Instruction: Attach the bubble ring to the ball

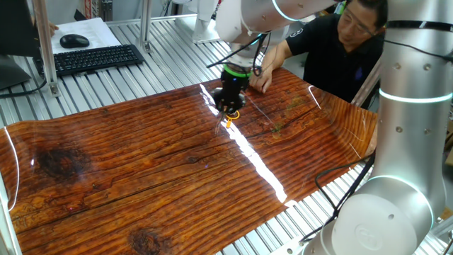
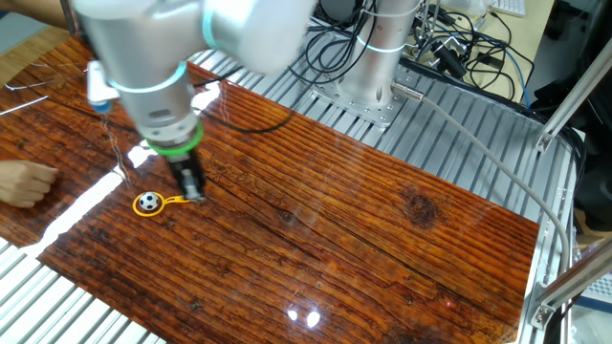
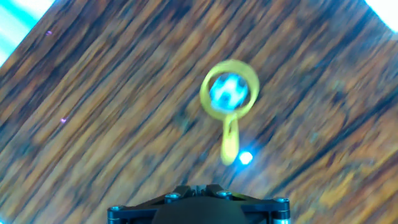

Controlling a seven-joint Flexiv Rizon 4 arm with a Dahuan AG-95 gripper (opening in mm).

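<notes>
the small yellow-orange plastic bubble ring (image 2: 153,204), a round loop with a short straight handle, lies flat on the glossy red-brown wood-grain desk (image 2: 382,229). the tiny white ball with black patches (image 2: 148,202) sits inside the loop, so the ring goes around it; the hand view shows the same, with the ball (image 3: 228,92) framed by the loop (image 3: 229,93) and the handle running back toward the camera. ring and ball lie close to the desk edge beside which a person in a dark shirt (image 1: 333,42) sits, roughly midway along that edge.

the black two-finger gripper (image 2: 194,196) of the silver arm points straight down at the free end of the handle, its tips well above it. the tips look close together in the other fixed view, but they do not pinch the handle and simply stand over it; in the hand view the fingertips and the dark gripper body show at the bottom. in one fixed view the gripper (image 1: 230,110) hides most of the ring, with a bit of yellow showing just beneath it.

the person's hand (image 2: 24,182) rests on the desk near the ball, apart from it. a black keyboard (image 1: 88,59) and mouse (image 1: 74,41) lie beyond the desk's far corner.
</notes>
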